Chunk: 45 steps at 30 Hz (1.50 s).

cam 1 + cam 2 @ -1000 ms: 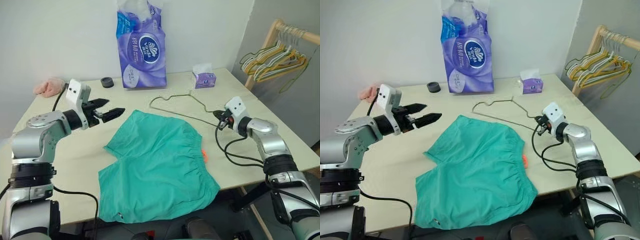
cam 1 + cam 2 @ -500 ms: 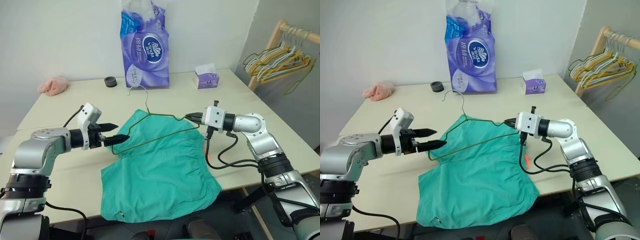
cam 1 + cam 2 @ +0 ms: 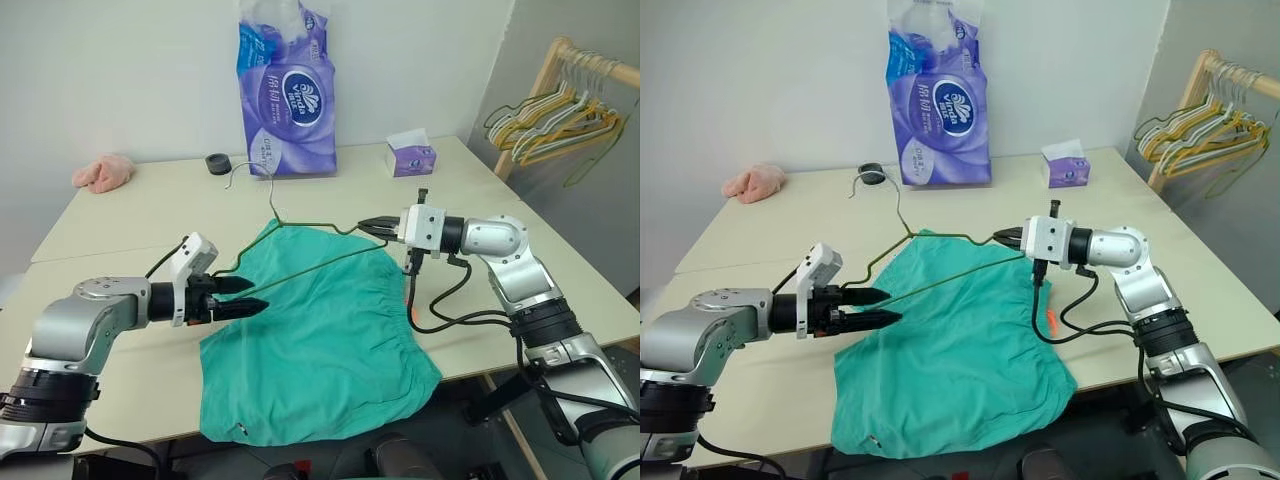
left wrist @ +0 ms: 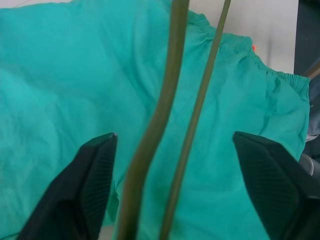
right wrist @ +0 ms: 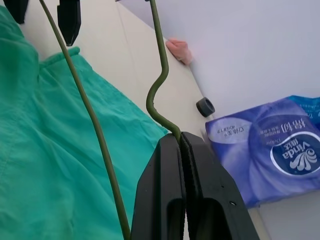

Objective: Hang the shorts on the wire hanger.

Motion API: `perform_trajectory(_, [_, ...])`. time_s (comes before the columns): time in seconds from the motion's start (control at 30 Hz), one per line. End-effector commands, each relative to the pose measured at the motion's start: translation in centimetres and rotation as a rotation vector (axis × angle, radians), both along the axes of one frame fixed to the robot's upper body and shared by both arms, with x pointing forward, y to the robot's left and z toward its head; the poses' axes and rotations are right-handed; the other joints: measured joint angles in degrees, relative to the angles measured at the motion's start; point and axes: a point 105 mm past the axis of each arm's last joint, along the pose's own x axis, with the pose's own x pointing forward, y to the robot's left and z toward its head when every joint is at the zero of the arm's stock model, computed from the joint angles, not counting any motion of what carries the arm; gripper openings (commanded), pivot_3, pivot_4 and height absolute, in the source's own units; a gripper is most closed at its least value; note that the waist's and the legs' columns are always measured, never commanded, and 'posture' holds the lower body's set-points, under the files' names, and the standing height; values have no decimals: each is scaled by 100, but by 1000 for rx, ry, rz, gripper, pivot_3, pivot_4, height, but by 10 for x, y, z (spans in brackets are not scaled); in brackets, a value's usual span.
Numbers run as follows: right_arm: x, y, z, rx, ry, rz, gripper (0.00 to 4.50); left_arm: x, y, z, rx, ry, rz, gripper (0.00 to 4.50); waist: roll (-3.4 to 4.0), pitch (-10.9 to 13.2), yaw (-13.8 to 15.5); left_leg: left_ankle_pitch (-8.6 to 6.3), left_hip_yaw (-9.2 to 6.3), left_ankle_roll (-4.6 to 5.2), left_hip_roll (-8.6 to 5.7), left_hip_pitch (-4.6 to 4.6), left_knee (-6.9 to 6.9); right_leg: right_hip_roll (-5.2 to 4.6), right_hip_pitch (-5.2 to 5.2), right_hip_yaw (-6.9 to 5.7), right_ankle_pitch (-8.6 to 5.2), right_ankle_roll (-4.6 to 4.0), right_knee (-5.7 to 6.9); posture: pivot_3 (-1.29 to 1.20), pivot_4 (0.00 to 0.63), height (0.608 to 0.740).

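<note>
The teal-green shorts (image 3: 320, 330) lie flat on the table (image 3: 130, 215), waistband toward my right arm. My right gripper (image 3: 366, 227) is shut on one corner of the thin olive wire hanger (image 3: 300, 226) and holds it above the shorts, hook (image 3: 243, 166) up and toward the far side. In the right wrist view the hanger (image 5: 159, 80) runs away from the shut right gripper (image 5: 180, 137). My left gripper (image 3: 252, 296) is low at the shorts' left edge and open. The hanger's (image 4: 165, 100) far corner wires pass between its fingers (image 4: 95, 165), over the shorts (image 4: 60, 75).
A tall purple tissue pack (image 3: 287, 95), a small tissue box (image 3: 410, 158) and a black roll (image 3: 216, 163) stand along the table's back. A pink fluffy cloth (image 3: 102, 172) lies at the back left. A wooden rack with several hangers (image 3: 560, 110) stands at the right.
My right gripper lifted the hanger off the table and swung it left over the shorts. My left gripper came down and back to the shorts' left edge, with the hanger's corner now between its fingers.
</note>
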Motion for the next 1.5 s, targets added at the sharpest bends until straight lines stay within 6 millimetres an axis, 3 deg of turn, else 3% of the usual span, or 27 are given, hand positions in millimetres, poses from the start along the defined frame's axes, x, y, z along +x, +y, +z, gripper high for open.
perform_trajectory(0.03, [-7, 4, 19, 47, -46, 38, 0, -2, -6, 9, -21, -31, -25, 2414, 0, 0, -1, 0, 0, 0, 0, 0, 0, 0, 0, 0, 0, 0, 0, -210, 20, 740])
perform_trajectory(0.27, [-13, 6, 16, 38, -37, 62, 0, -3, -9, 9, -29, -34, -29, 438, 1, 1, 1, 0, 1, 0, 0, 0, 0, 0, 0, 0, 0, 0, 0, -212, 22, 740])
perform_trajectory(0.33, [-14, 6, 12, 18, -38, 70, 0, -3, -10, 9, -32, -36, -31, 179, 2, 1, 5, 0, 1, 0, -1, -1, 0, -1, 0, 1, 0, 0, -1, -212, 23, 740])
perform_trajectory(0.53, [-24, 4, 2, -39, -23, 118, 0, -4, -11, 10, -35, -43, -35, 113, 9, 6, 3, 0, 1, 0, 0, 0, -1, 0, 0, 0, 0, 0, 0, -214, 25, 740])
perform_trajectory(0.67, [-32, 0, -4, -84, 39, 146, 1009, -3, -12, 10, -22, -55, -33, 94, 11, 8, 0, 0, 1, 0, 0, 1, -1, 0, 2, 0, -1, 1, -1, -214, 26, 740])
perform_trajectory(0.87, [-33, -19, -3, -128, 198, 79, 3119, -4, -14, 9, 32, -91, -51, 0, 15, 13, 55, 0, -1, 0, -1, 0, 3, -1, 3, -1, -1, 1, -4, -214, 30, 740])
perform_trajectory(1.0, [-27, -33, 9, -117, 333, -30, 4465, -12, -16, 6, 210, -172, -161, 0, 23, 27, 124, 0, -2, 0, 0, 0, 3, -1, 2, -2, -1, 0, -5, -223, 34, 740])
perform_trajectory(1.17, [-25, -30, 3, -149, 393, -74, 4465, -18, -18, 5, 327, -225, -265, 0, 41, 38, 124, 0, 2, 0, 1, 0, -2, -1, 2, 0, -2, -1, -8, -228, 34, 740])
perform_trajectory(1.5, [-11, -4, -28, -279, 472, -49, 4465, -30, -34, 15, 318, -258, -387, 0, 44, 54, 107, 0, 10, 1, 1, -1, 0, -1, 0, 3, -3, 1, -8, -235, 29, 740])
